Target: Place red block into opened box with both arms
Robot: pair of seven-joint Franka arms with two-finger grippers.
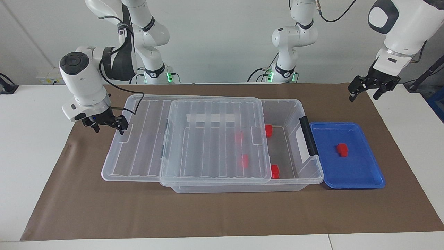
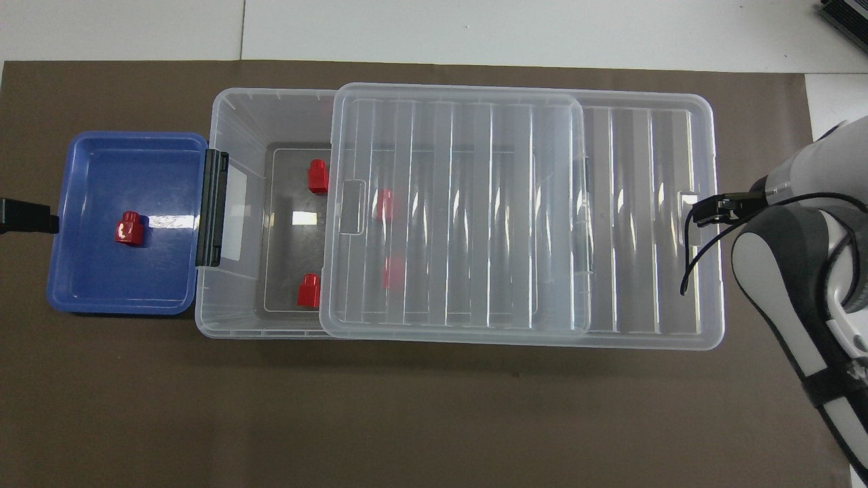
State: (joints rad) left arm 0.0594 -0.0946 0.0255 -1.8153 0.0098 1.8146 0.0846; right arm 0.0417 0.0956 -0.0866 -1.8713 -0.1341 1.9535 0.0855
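Note:
One red block (image 1: 342, 149) (image 2: 129, 228) lies in the blue tray (image 1: 364, 177) (image 2: 88, 285). Beside the tray stands the clear box (image 1: 295, 114) (image 2: 237, 122); its ribbed lid (image 1: 215, 139) (image 2: 461, 203) is slid partway off toward the right arm's end. Several red blocks lie in the box: two uncovered (image 1: 269, 130) (image 1: 275, 171), two under the lid. My right gripper (image 1: 108, 130) is open at the lid's end, one finger (image 2: 712, 210) at its notch. My left gripper (image 1: 363, 98) hangs open over the mat's edge, apart from the tray; one finger (image 2: 30, 218) shows overhead.
A brown mat (image 1: 222, 215) (image 2: 434, 420) covers the middle of the white table. The box's black clip handle (image 1: 308, 135) (image 2: 212, 207) faces the tray. The right arm's cable (image 1: 135, 104) hangs over the lid's corner.

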